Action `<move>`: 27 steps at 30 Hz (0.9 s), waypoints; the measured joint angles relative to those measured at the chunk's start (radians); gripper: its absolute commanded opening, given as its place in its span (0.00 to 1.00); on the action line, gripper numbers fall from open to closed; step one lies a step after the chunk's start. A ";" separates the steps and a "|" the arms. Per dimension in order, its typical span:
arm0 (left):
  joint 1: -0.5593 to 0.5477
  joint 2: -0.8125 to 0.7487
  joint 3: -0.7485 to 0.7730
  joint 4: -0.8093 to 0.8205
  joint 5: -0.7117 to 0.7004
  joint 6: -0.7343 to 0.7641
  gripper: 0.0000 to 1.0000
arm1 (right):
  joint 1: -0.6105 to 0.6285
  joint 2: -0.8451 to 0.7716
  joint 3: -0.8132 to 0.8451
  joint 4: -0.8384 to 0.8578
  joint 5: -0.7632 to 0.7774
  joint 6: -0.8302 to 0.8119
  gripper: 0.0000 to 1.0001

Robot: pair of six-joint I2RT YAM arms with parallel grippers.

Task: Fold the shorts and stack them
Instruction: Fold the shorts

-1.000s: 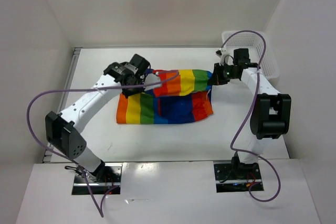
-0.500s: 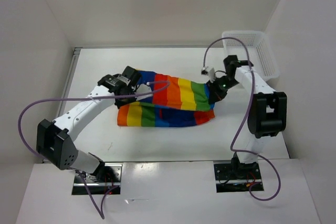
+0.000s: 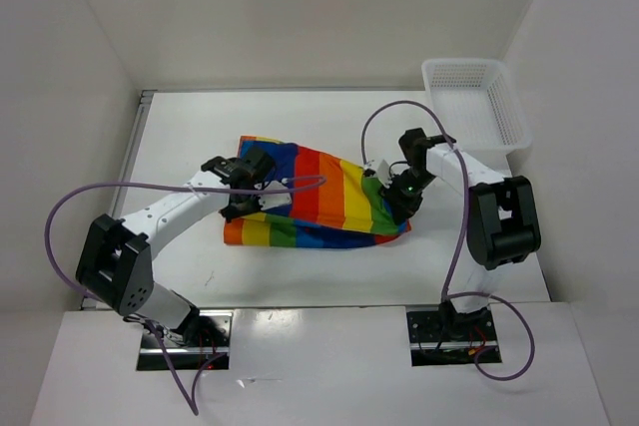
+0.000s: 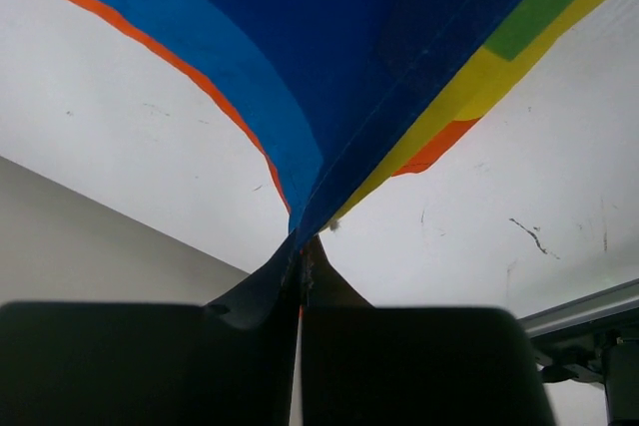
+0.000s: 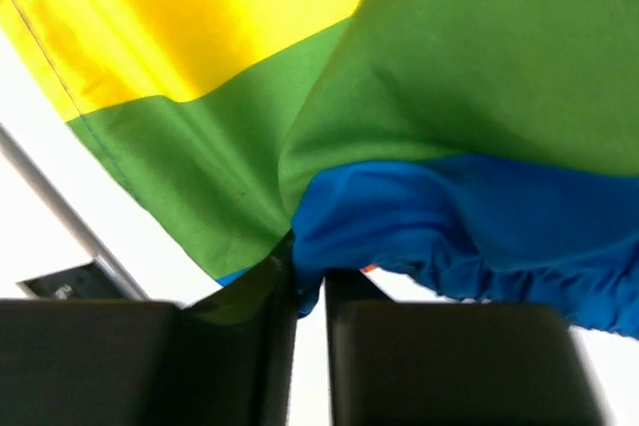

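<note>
The rainbow-striped shorts [image 3: 319,199] lie on the white table in the middle of the top view, their upper layer drawn toward the near edge. My left gripper [image 3: 252,175] is shut on the shorts' left blue edge; the left wrist view shows blue cloth [image 4: 329,77] pinched between the closed jaws [image 4: 303,246]. My right gripper [image 3: 395,191] is shut on the right end; the right wrist view shows green and blue cloth [image 5: 419,177] clamped in the jaws [image 5: 308,271].
A white mesh basket [image 3: 475,102] stands at the back right corner of the table. White walls close in the back and both sides. Purple cables [image 3: 120,192] loop from both arms over the table.
Both grippers have moved toward the near edge, pulling the shorts' far edge over the lower layer. The shorts have gone from a raised, draped sheet to a flatter fold.
</note>
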 measured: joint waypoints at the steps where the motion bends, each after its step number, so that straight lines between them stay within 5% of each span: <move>1: 0.000 0.000 -0.008 0.005 0.003 0.000 0.05 | 0.000 -0.005 -0.008 0.015 0.006 0.008 0.26; 3: 0.000 0.000 -0.031 0.007 0.006 0.001 0.16 | 0.000 -0.005 -0.031 0.043 0.027 0.027 0.49; 4: -0.001 0.000 -0.043 0.004 0.005 0.001 0.33 | -0.001 -0.005 -0.044 0.053 0.043 0.037 0.66; 6: -0.009 0.000 -0.059 -0.017 0.005 0.009 0.50 | -0.002 -0.007 -0.060 0.066 0.076 0.063 0.81; 8: -0.015 0.000 -0.057 -0.052 0.016 0.014 0.67 | -0.007 -0.013 -0.066 0.078 0.098 0.082 0.82; 14: -0.029 -0.006 0.098 -0.265 0.154 0.078 0.74 | -0.106 -0.113 -0.052 0.080 0.116 0.128 0.83; 16: -0.029 -0.024 0.181 -0.282 0.171 0.099 0.83 | -0.154 -0.157 -0.031 0.082 0.106 0.143 0.85; 22: 0.020 0.025 0.365 -0.107 0.163 0.007 0.82 | -0.201 -0.224 0.007 0.156 0.037 0.282 0.85; 27: 0.041 0.150 0.208 0.058 0.151 -0.115 0.82 | -0.167 -0.145 0.006 0.232 -0.009 0.412 0.87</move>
